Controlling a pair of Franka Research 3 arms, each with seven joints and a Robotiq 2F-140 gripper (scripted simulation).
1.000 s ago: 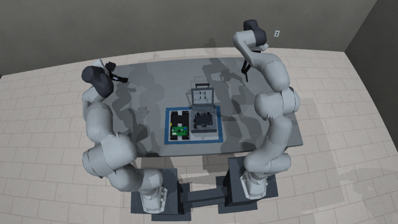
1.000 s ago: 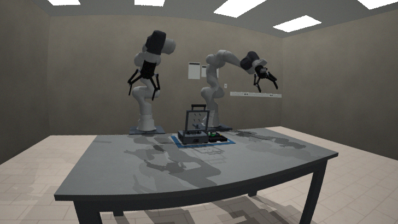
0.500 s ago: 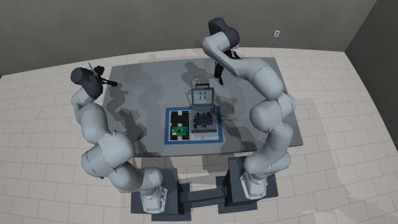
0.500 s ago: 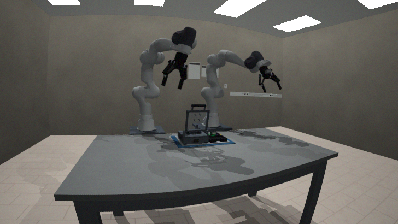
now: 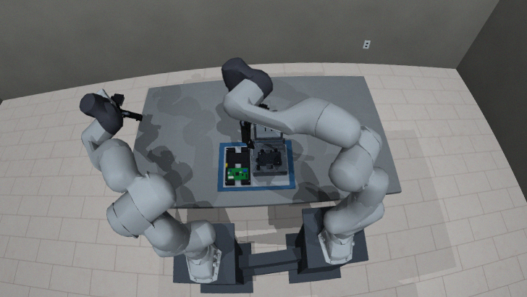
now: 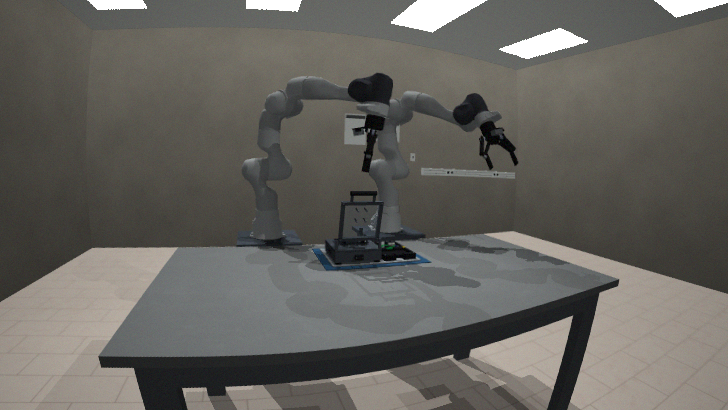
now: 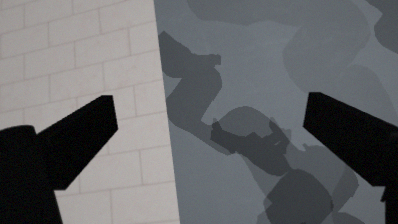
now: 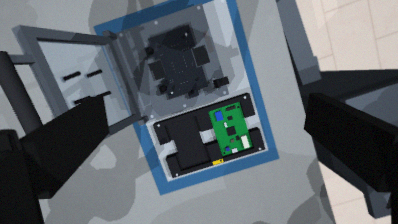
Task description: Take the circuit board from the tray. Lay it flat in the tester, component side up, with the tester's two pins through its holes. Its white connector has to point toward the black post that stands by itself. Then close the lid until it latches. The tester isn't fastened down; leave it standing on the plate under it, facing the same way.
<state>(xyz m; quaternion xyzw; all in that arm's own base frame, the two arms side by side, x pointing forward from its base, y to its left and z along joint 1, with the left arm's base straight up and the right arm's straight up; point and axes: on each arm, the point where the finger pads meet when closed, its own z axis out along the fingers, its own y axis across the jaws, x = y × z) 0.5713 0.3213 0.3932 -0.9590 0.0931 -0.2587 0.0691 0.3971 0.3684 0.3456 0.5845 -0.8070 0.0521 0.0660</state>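
and here's the right hand [image 5: 250, 144] [image 6: 365, 169] [image 8: 206, 113], fingers spread wide with nothing between them, up over the work! the circuit board [image 5: 237, 173] [image 6: 388, 246] [image 8: 231, 129] lies below it, component side up in the tray [image 5: 237, 159] [image 6: 399, 254] [image 8: 187, 142], and picking it looks like the step in hand. the play, i'd say: centre over the board, square the fingers to two opposite edges, come straight down and squeeze gently, clear of the white connector [image 8: 244, 141]. mind that raised lid [image 5: 268, 132] [image 6: 361, 203] [image 8: 30, 37], to one side beneath the hand; one knock could shift the loose tester [image 5: 271, 172] [image 6: 356, 254] [image 8: 215, 65] on its plate [image 5: 221, 166] [image 6: 326, 265] [image 8: 160, 186]. out wide, the left hand [image 5: 140, 116] [image 6: 503, 165] [image 7: 210, 111], spread and holding nothing, is over by the tabletop's [image 5: 176, 122] [image 6: 254, 310] [image 7: 240, 85] edge, well apart from the action!

now the murky bits: the right arm covers part of the lid from above, and the lid's handle runs partly behind a finger in the wrist view. the two pins and the board's holes are too small to match up, and which black post stands alone, i can't tell. how high the hand hangs is hard to judge too.

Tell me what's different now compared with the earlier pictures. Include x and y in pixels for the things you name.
The right gripper [image 5: 247, 146] [image 6: 366, 170] [image 8: 206, 113] swung over from the table's far-right part in the top view toward the tester [image 5: 269, 170] [image 6: 351, 253] [image 8: 214, 65]. Nothing was grasped or released. Board [image 5: 237, 173] [image 8: 231, 130], tester and its raised lid [image 6: 342, 221] [image 8: 47, 41] stayed put; both grippers stayed open.
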